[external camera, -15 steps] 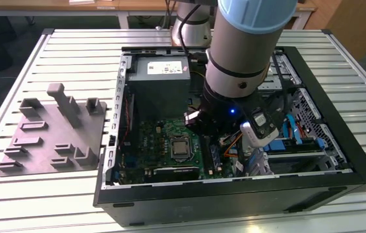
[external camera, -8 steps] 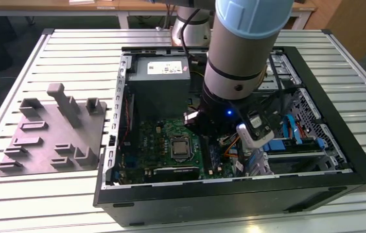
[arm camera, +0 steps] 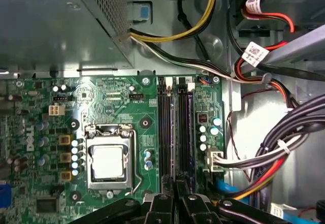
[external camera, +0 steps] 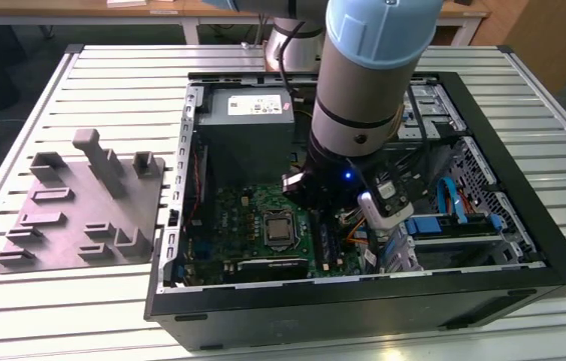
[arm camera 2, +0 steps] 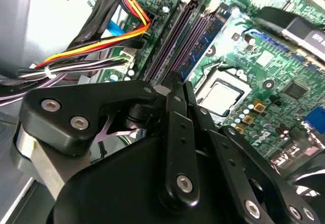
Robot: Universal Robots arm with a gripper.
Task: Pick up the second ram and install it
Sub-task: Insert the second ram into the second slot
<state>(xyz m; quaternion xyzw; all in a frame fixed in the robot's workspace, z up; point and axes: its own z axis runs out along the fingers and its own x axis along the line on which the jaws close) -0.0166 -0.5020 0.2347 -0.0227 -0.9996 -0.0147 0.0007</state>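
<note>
Coloured cables [arm camera: 264,155] beside memory slots [arm camera: 175,132].

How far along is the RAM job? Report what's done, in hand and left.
Done: one ram strip stands in the slot nearest the CPU socket, in the second wrist view. In hand: the gripper sits low inside the case, right over the memory slots. Left: whether that strip is pressed fully home cannot be told.

Bundled red, yellow and black cables [arm camera: 284,148] crowd one side of the long black memory slots [arm camera: 175,132]. The silver processor socket [arm camera: 108,160] flanks the other side. Above the slots it is open.
</note>
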